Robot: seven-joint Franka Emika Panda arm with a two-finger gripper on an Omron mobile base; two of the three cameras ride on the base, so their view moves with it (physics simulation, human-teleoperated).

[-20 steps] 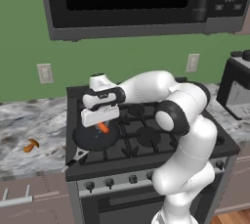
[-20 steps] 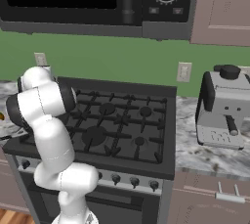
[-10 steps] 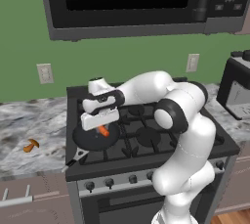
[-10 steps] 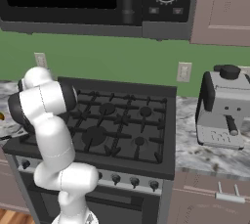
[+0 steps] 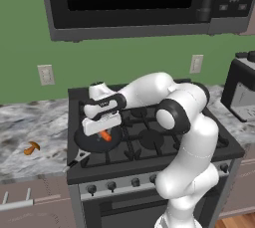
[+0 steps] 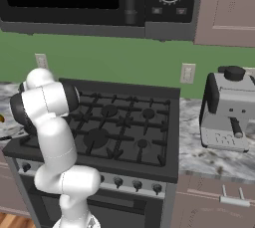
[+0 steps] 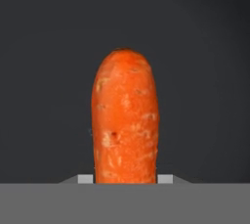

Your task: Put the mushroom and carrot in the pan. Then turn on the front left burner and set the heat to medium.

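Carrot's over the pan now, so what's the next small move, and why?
Probably open the jaws and release. The stubby bright orange carrot hangs in the gripper directly above the round dark frying pan, and the small brown mushroom waits on the counter.

The gripper (image 5: 103,133) holds the carrot (image 5: 106,135) directly over the pan (image 5: 92,142), which sits on the stove (image 5: 149,147) just below it. The mushroom (image 5: 32,148) lies on the counter (image 5: 30,127), well to the left of the gripper.
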